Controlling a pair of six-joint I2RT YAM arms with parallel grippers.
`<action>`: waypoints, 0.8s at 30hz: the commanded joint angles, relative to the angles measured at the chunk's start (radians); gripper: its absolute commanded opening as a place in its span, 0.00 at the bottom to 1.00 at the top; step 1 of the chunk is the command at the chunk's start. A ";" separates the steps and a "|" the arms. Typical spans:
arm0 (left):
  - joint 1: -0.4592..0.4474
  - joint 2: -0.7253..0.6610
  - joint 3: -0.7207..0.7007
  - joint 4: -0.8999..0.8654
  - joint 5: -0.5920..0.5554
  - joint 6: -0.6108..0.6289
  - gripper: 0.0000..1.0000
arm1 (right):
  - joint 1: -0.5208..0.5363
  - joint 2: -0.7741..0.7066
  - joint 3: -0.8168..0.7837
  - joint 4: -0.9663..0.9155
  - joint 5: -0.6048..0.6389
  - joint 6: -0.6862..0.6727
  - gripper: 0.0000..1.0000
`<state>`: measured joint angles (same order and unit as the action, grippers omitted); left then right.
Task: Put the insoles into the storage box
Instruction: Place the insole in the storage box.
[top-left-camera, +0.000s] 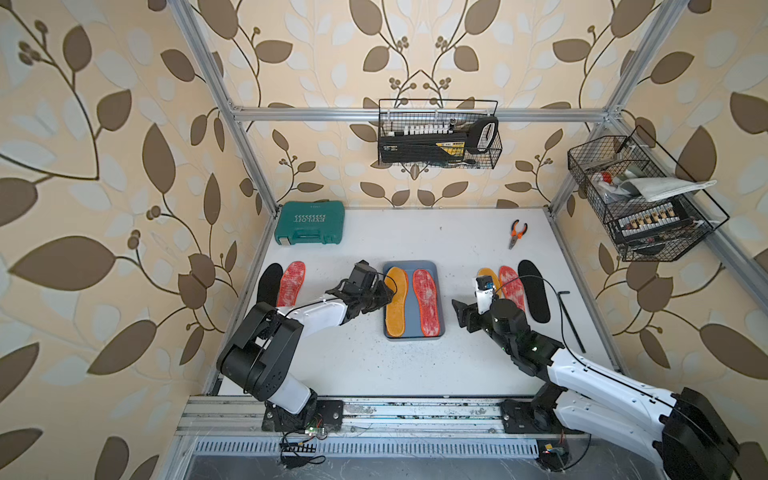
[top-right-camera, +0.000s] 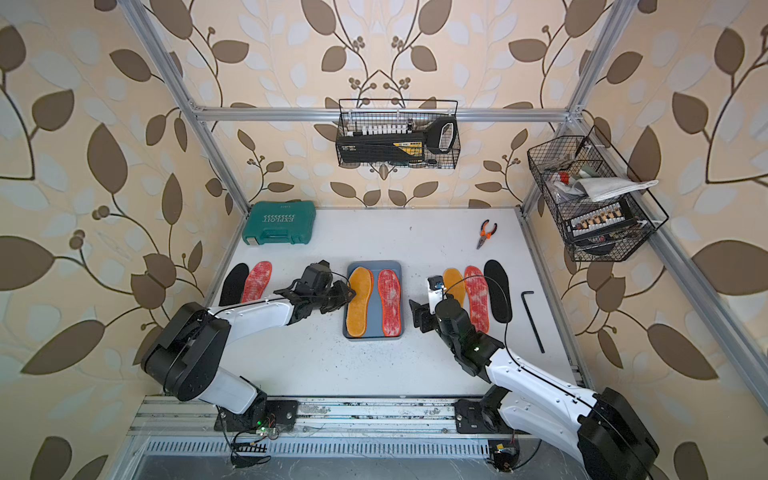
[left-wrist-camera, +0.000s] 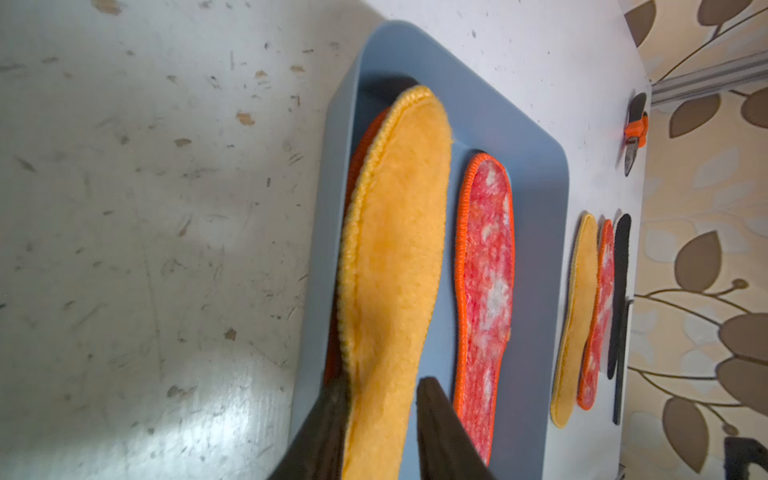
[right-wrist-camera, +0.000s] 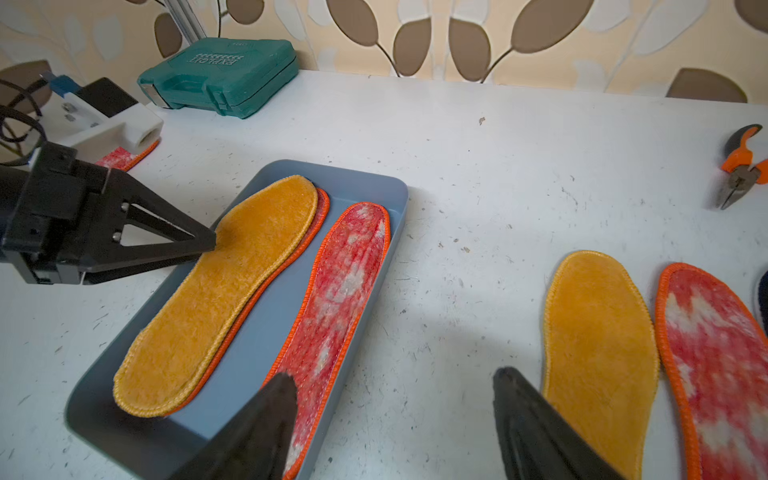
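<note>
– Counting insoles, are you? Where are they all lying?
– Three are sitting in the box (top-left-camera: 409, 266), which is resting in the middle of the bench (top-left-camera: 374, 365). The top yellow insole (top-left-camera: 397, 307) is lying over the hidden red insole (right-wrist-camera: 321, 208) (only an orange-edged sliver is peeking out), and the lone red insole (top-left-camera: 427, 301) is lying flat beside them.
– And what is the left pincer (top-left-camera: 387, 296) doing?
– It is reaching in from the box's left side, its jaws standing parted around the edge of the top yellow insole. One fingertip (right-wrist-camera: 208, 243) is touching the fuzzy face, but nothing is being squeezed.
– And the right pincer (right-wrist-camera: 395, 376)?
– It is hovering wide open and empty over bare bench, between the box and a row of three: the loose yellow insole (right-wrist-camera: 598, 332), the loose red insole (right-wrist-camera: 715, 353) and the loose black insole (top-left-camera: 534, 291).
– Are any others lying about?
– Two are lying side by side at the bench's left edge, the far black insole (top-left-camera: 269, 282) and the far red insole (top-left-camera: 291, 282), well apart from the box.
</note>
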<state>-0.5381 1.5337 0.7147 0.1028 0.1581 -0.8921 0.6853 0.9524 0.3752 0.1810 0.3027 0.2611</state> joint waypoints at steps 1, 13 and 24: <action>-0.007 -0.027 0.035 -0.018 -0.009 0.005 0.38 | 0.003 0.011 0.034 0.004 -0.009 0.003 0.77; -0.009 -0.121 0.081 -0.139 -0.051 0.072 0.51 | 0.003 0.019 0.040 -0.003 0.001 -0.005 0.77; -0.009 -0.329 0.117 -0.347 -0.154 0.335 0.84 | -0.136 0.061 0.163 -0.274 0.057 0.111 0.84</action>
<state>-0.5385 1.2591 0.8078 -0.1558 0.0643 -0.6857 0.6147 0.9901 0.4690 0.0433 0.3622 0.3019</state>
